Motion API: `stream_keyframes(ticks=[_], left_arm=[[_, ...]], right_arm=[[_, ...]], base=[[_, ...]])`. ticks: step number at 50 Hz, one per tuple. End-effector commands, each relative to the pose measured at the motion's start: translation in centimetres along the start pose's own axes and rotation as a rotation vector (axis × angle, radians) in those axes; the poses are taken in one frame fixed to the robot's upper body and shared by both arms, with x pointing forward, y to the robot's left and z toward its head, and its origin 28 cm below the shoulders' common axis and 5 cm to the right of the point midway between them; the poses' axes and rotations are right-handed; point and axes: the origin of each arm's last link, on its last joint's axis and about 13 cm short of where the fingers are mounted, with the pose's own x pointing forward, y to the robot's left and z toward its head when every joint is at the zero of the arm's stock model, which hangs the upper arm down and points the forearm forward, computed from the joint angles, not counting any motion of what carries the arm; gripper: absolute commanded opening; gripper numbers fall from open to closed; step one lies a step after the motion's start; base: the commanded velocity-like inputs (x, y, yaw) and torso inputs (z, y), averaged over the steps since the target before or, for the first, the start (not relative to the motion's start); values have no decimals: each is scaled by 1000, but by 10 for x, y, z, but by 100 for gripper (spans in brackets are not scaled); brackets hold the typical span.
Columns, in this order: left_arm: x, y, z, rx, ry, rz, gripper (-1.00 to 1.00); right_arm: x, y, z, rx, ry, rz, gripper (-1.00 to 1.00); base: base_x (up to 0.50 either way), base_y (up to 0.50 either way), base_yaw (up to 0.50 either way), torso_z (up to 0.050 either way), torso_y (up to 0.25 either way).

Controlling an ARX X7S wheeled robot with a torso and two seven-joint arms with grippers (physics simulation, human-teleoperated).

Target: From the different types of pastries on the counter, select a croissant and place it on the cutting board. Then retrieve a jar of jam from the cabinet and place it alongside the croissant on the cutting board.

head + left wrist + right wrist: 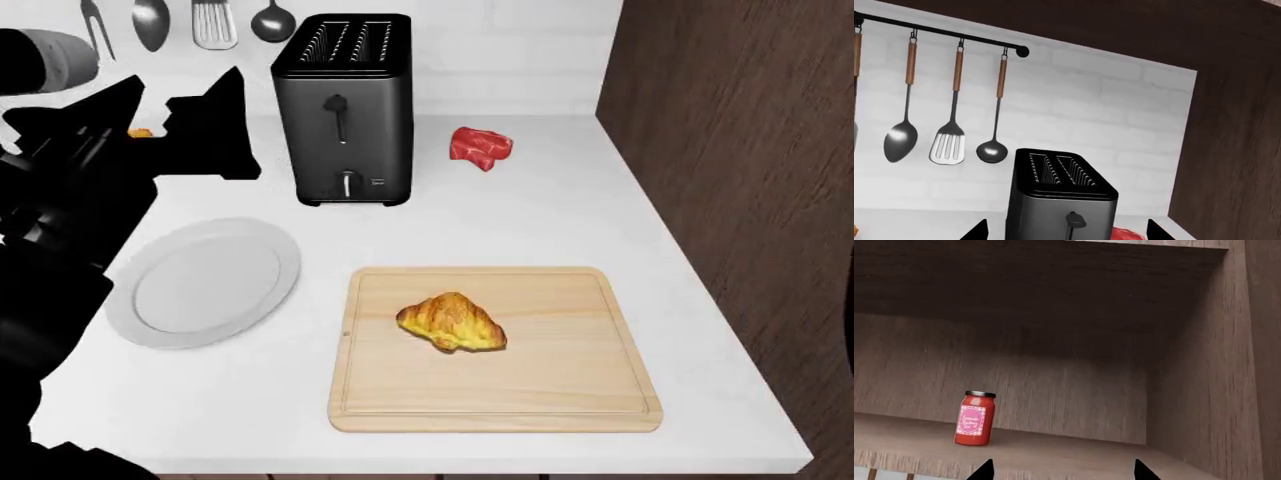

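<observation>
Right end effector [1059, 471], fingers spread, faces the jam jar [975, 418] upright on the cabinet shelf [1054, 447].

Left fingers [1065, 231] spread; right fingers [1059, 470] spread.

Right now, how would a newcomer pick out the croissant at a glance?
Find the pale wood cutting board at the white counter's front edge. The croissant lies on it, left of centre: small, puffy, golden-brown, flaky, unlike the red meat chunk beside the toaster.
</observation>
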Motion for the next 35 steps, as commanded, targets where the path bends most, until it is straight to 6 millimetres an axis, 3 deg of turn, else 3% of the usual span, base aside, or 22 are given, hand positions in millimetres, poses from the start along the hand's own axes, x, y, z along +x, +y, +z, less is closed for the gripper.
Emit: stream_keyframes(ticks=[1, 8, 20, 21, 22, 23, 24, 25, 27, 28, 31, 35], left_arm=[[-1, 3, 7, 6, -7, -10, 100], [15, 9, -6, 6, 44, -5, 100], [18, 8, -6, 16, 48, -22, 100], [18, 9, -7, 15, 50, -23, 100], [18, 9, -7, 14, 52, -23, 100], [18, 9, -7, 13, 54, -25, 100], [18, 9, -6, 13, 54, -27, 100], [17, 9, -6, 13, 53, -29, 100], [16, 9, -6, 15, 53, -34, 100], [16, 8, -6, 16, 54, -35, 100], [16, 9, -6, 15, 55, -38, 100], [15, 9, -7, 14, 58, -39, 100]], right_arm=[[8, -1, 2, -32, -4, 7, 100], [8, 0, 2, 47, 12, 28, 100], [7, 0, 1, 77, 36, -62, 100], [25, -5, 26, -100, -16, -59, 100], [39, 16, 65, -206, -139, 44, 100], [40, 32, 124, -203, -328, 127, 100], [38, 21, 153, -173, -300, 137, 100], [51, 5, 133, -112, -166, 100, 100], [51, -17, 128, -256, -102, -71, 100], [50, -18, 129, -270, -105, -79, 100], [69, -6, 92, -28, -24, -99, 100], [75, -2, 74, 48, 18, -121, 100]], base=[[0, 0, 0, 0, 0], [0, 0, 0, 0, 0], [0, 10, 0, 0, 0], [0, 500, 0, 0, 0], [0, 500, 0, 0, 0], [0, 500, 0, 0, 0], [0, 500, 0, 0, 11], [0, 500, 0, 0, 10], [0, 500, 0, 0, 0], [0, 500, 0, 0, 0], [0, 500, 0, 0, 0], [0, 375, 0, 0, 0]])
